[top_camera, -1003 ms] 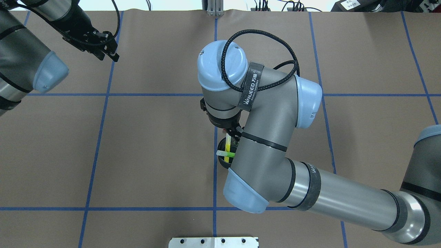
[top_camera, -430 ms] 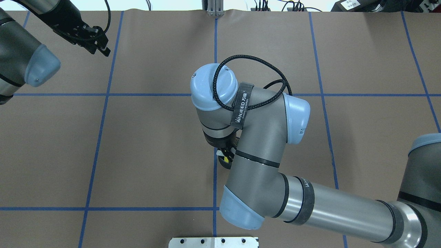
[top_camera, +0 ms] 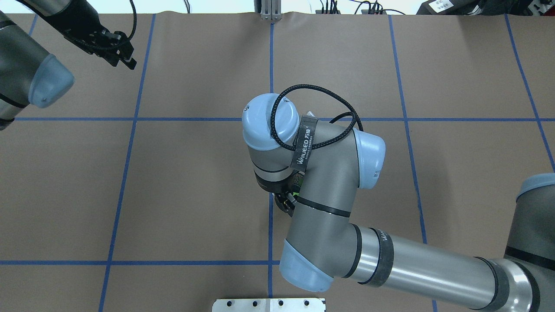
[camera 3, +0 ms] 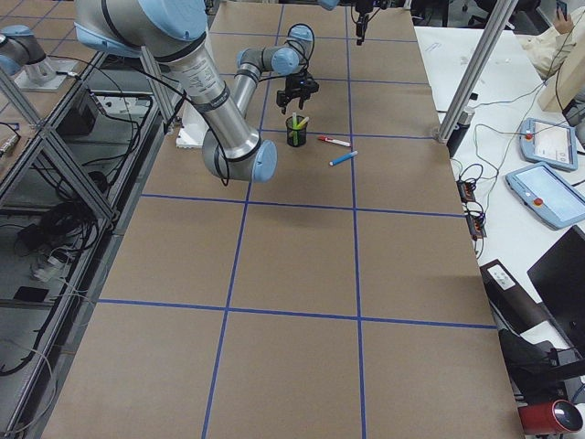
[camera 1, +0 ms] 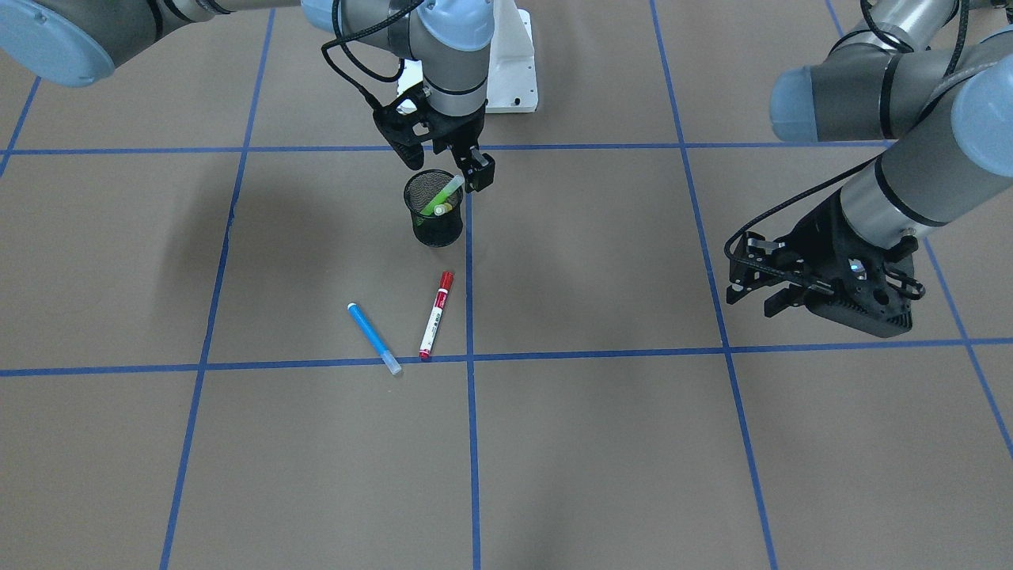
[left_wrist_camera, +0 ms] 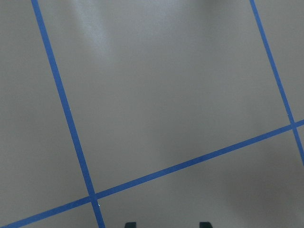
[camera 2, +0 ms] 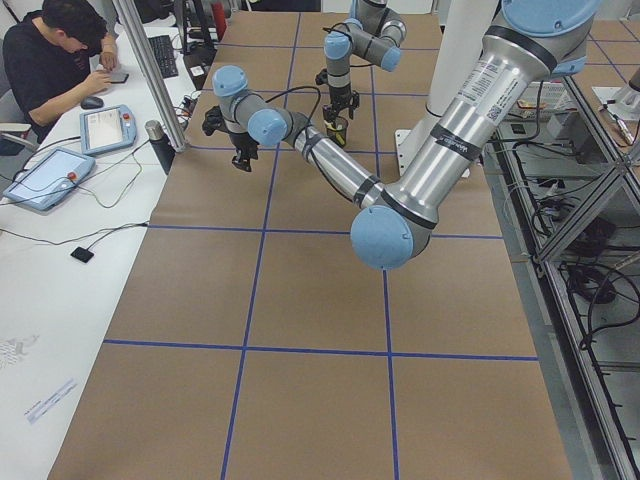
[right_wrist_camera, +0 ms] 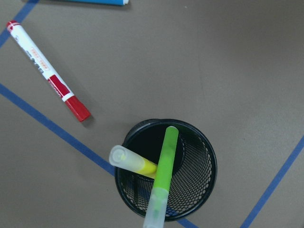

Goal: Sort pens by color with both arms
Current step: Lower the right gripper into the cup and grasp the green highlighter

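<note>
The right hand (camera 1: 445,169) hung with its two black fingers spread wide and closed on nothing, directly above a black mesh cup (camera 1: 434,229) that stood on the brown tabletop (camera 1: 593,443). Just below that hand, the lime green pen (right_wrist_camera: 164,166) leaned in the cup, its pale end rising past the rim toward the gap between the fingers. The yellow pen (right_wrist_camera: 135,164) rested in the same cup, crossing under the green one with its clear cap up. Beyond the cup, on the side away from the robot's base, the red-capped pen (camera 1: 436,314) lay flat on the tabletop, its red cap nearest the hand. The blue pen (camera 1: 373,338) lay just beside it, a little farther out. The two angled together so that their far ends came near each other, close to a blue tape line (camera 1: 316,366). The left hand (camera 1: 752,303) hovered well apart from the cup and pens over bare tabletop, fingers parted and empty. Its wrist camera showed only crossing tape lines and two dark fingertips (left_wrist_camera: 205,224) at the lower edge.
</note>
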Controlling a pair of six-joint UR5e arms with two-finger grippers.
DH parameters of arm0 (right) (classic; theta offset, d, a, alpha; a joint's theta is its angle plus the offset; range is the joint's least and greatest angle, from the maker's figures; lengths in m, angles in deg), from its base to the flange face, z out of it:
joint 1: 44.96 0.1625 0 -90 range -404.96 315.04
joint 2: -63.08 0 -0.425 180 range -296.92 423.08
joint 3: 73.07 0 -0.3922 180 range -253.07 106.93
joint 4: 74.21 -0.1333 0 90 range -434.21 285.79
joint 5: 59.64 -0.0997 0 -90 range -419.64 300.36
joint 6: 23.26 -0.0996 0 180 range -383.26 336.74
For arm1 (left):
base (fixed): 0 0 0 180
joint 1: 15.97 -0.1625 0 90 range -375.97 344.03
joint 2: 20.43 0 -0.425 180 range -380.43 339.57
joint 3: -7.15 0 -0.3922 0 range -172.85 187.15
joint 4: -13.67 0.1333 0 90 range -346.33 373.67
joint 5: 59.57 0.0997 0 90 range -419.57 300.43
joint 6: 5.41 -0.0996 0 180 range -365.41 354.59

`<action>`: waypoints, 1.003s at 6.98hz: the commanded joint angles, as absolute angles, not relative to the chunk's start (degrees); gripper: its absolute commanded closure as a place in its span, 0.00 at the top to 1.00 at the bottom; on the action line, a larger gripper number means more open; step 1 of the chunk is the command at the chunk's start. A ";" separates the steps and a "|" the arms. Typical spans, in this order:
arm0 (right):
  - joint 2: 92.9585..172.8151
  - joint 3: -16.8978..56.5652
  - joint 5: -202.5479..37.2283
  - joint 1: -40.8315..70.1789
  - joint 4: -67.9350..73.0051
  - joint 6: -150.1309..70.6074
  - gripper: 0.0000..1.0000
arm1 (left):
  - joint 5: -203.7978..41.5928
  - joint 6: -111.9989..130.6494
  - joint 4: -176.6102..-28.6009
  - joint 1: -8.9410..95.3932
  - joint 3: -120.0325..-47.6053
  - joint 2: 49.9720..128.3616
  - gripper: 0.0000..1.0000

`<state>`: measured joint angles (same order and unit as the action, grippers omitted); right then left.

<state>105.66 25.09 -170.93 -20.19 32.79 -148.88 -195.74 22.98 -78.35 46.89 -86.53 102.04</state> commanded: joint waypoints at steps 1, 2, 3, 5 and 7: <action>106.85 24.92 -170.91 -20.17 29.94 -149.03 0.79 | -195.62 22.81 -78.35 46.79 -86.37 102.00 0.55; 107.11 24.92 -170.99 -20.17 29.94 -149.03 0.79 | -195.62 22.81 -78.35 46.78 -86.28 102.00 0.55; 107.20 25.01 -171.52 -20.17 29.94 -149.38 0.78 | -195.62 22.81 -78.35 46.70 -86.19 102.00 0.55; 107.73 25.01 -172.40 -20.17 29.94 -150.35 0.74 | -195.10 22.81 -78.35 46.70 -86.19 102.00 0.55; 107.64 25.01 -172.75 -20.17 30.03 -150.44 0.70 | -194.66 22.81 -78.35 46.52 -86.10 102.00 0.55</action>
